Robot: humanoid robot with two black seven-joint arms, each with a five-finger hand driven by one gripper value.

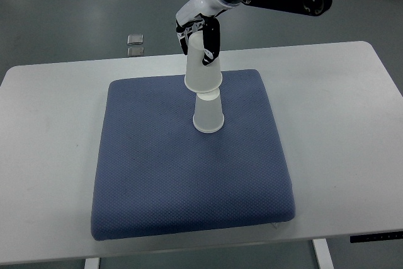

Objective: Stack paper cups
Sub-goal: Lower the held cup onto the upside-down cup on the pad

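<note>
A white paper cup (208, 115) stands upside down on the blue cushioned mat (157, 174), a little behind the mat's middle. Directly above it my right hand (200, 34) holds a second white paper cup (203, 72), also upside down. Its wide rim is in the air, higher than the top of the lower cup, and only overlaps it in the view. The hand's dark fingers (211, 41) wrap the upper cup's narrow end from behind. The right arm comes down from the top right of the top view. The left arm does not show.
The mat lies on a white table (50, 124) whose far edge runs just behind the hand. Two small silvery pieces (135, 44) lie on the grey floor beyond the table.
</note>
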